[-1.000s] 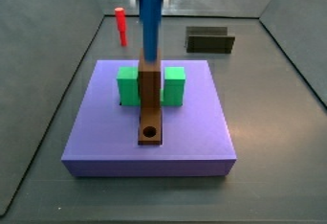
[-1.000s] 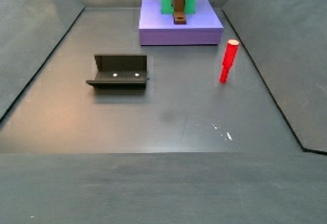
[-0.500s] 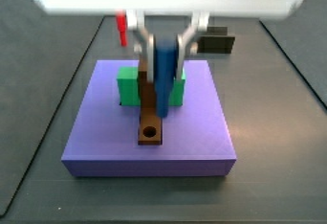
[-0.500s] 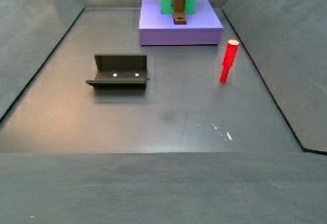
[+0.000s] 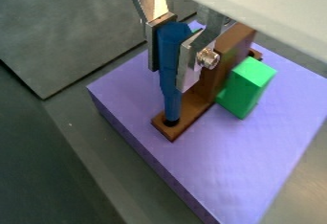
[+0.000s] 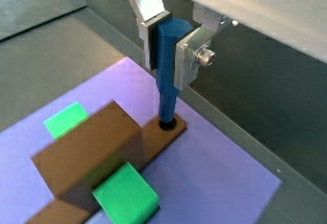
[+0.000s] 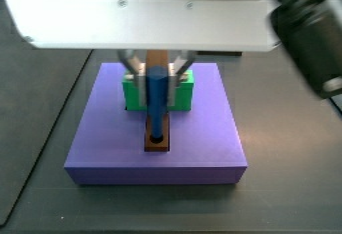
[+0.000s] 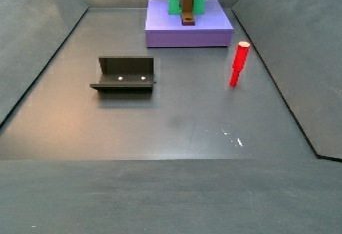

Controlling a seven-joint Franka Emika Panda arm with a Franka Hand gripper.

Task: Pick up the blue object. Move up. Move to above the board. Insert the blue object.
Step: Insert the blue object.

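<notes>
Parallel-jaw gripper (image 5: 175, 46), over the purple slab (image 5: 243, 170) toward the floor's far edge, clamps the thin blue cylindrical peg (image 5: 170, 75), tip entering the brown plank's (image 6: 96, 156) hole; keep it vertical, descend slowly.

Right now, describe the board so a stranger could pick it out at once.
Find the purple slab. The board is the narrow brown plank lying along it, flanked by green blocks. Unlike them, it has a hole at one end, where the gripper holds the blue peg.
</notes>
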